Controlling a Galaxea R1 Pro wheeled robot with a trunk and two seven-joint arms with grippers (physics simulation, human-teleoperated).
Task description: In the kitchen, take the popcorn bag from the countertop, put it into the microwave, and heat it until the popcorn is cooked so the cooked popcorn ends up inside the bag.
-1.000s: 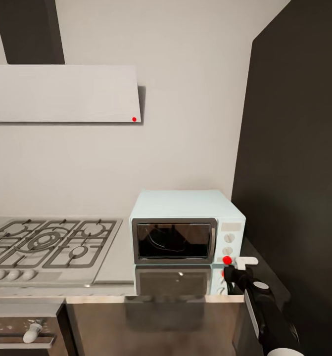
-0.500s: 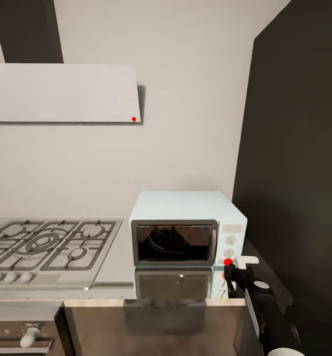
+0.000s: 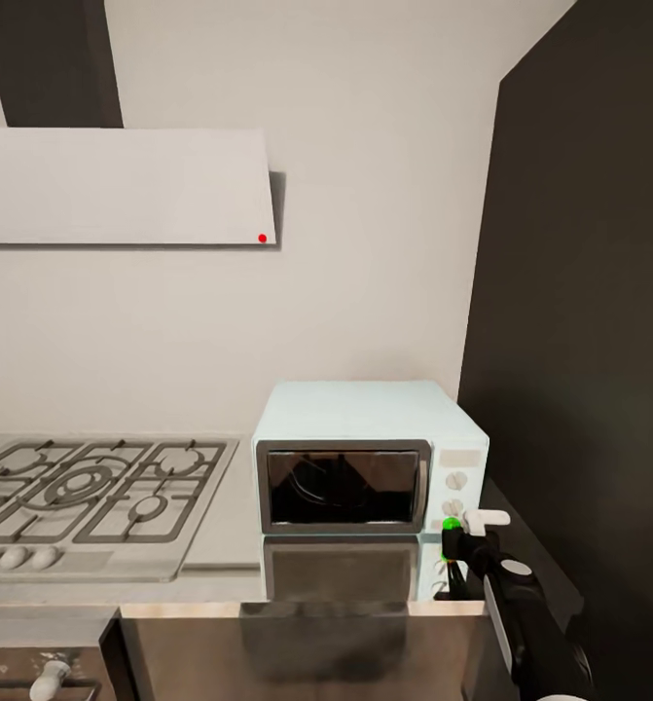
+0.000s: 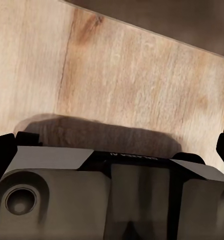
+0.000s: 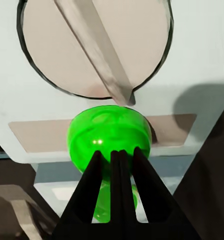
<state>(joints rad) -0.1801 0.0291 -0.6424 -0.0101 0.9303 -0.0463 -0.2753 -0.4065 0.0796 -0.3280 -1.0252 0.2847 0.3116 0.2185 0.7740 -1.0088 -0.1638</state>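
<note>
The pale-blue microwave [image 3: 365,428] stands on the steel countertop [image 3: 227,545] with its dark glass door [image 3: 345,485] closed. The glass shows only dim shapes, so the popcorn bag and the popcorn are hidden. The round light [image 3: 451,524] on the white control panel glows green. My right gripper [image 3: 456,535] is shut, and its tips [image 5: 117,156] touch the green light [image 5: 109,136] just below a knob [image 5: 91,45]. My left gripper [image 4: 113,145] hangs open over the wood floor [image 4: 132,75], holding nothing.
A gas hob [image 3: 83,492] lies left of the microwave under a white hood [image 3: 122,185]. A tall dark cabinet [image 3: 579,341] walls off the right side, close to my right arm. The counter's front edge [image 3: 297,611] is near. An oven front [image 3: 34,672] shows at the lower left.
The microwave's round light has turned from red to green. My right gripper stays against it. The head view has shifted slightly, so everything sits a little lower.
</note>
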